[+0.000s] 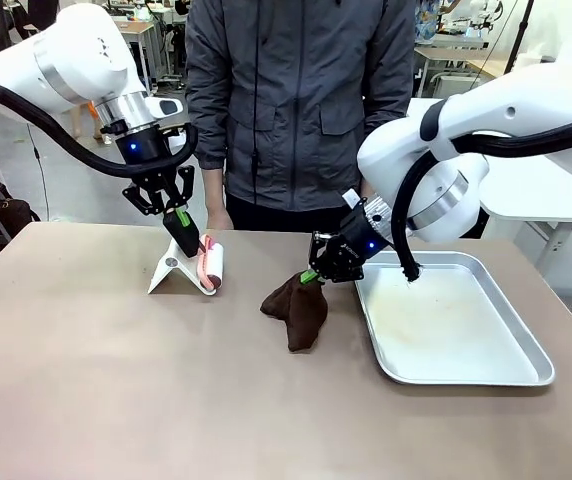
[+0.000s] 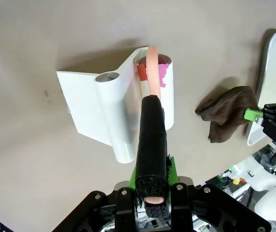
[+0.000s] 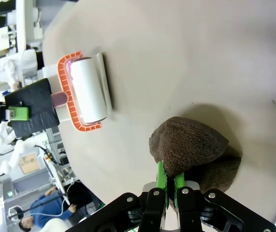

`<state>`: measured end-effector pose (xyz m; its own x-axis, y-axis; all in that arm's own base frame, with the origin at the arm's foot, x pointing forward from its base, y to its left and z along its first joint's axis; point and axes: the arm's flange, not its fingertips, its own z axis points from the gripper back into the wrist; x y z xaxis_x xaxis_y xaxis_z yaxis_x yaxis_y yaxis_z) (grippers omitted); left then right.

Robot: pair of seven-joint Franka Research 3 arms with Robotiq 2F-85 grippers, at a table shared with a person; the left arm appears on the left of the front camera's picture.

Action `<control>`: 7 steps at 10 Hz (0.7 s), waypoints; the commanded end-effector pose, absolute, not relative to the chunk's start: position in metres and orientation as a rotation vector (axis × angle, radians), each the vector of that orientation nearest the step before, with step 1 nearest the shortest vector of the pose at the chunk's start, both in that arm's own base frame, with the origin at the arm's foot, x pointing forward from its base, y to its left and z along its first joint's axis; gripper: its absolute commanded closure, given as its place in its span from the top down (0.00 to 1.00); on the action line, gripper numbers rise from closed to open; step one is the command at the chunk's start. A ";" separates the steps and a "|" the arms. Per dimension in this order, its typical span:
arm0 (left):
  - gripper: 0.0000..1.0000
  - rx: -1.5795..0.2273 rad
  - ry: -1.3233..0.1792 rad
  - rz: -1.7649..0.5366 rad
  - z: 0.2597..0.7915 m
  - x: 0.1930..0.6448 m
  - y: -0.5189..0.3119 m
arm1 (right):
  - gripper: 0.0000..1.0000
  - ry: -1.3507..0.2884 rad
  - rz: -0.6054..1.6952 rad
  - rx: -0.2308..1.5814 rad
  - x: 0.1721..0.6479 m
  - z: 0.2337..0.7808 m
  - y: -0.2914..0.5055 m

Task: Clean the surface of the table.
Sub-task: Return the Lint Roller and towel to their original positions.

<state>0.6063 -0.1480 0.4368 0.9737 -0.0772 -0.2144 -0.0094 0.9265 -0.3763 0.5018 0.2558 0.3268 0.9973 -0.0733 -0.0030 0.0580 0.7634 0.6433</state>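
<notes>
The brownish-tan table [image 1: 116, 390] carries a lint roller [image 1: 213, 266] with a white roll and an orange frame. The roller rests against its white cover [image 1: 169, 272]. My left gripper [image 1: 181, 228] is shut on the roller's black foam handle [image 2: 151, 140], which slants down to the roll [image 2: 166, 92]. To the right, my right gripper [image 1: 314, 272] is shut on the top of a dark brown cloth [image 1: 296, 308], which hangs down onto the tabletop. In the right wrist view the green fingertips [image 3: 161, 179] pinch the cloth [image 3: 191, 145], and the roller [image 3: 87, 92] lies beyond it.
A silver metal tray [image 1: 526, 350] lies at the right of the table, close beside the cloth, with my right arm's cable dangling over it. A person in a grey jacket [image 1: 301, 110] stands at the far edge. The front half of the table is bare.
</notes>
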 end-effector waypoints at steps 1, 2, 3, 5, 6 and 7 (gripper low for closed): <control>0.23 -0.381 0.244 -0.016 0.438 0.611 -0.147 | 0.06 -0.009 -0.080 0.686 0.508 0.333 0.262; 0.23 -0.375 0.241 -0.008 0.437 0.611 -0.148 | 0.06 -0.007 -0.076 0.686 0.508 0.332 0.262; 0.23 -0.372 0.242 -0.004 0.437 0.611 -0.148 | 0.06 -0.002 -0.073 0.684 0.509 0.331 0.262; 0.80 -0.364 0.245 0.012 0.437 0.611 -0.148 | 0.64 0.014 -0.071 0.689 0.509 0.330 0.262; 1.00 -0.363 0.244 0.013 0.437 0.610 -0.148 | 0.83 0.022 -0.074 0.692 0.510 0.329 0.261; 1.00 -0.360 0.243 0.017 0.438 0.610 -0.148 | 1.00 0.028 -0.074 0.695 0.511 0.328 0.261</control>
<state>0.6085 -0.1486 0.4347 0.9723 -0.0488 -0.2285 -0.0402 0.9284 -0.3695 0.5024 0.2580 0.3241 0.9980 -0.0581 -0.0250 0.0604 0.7579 0.6496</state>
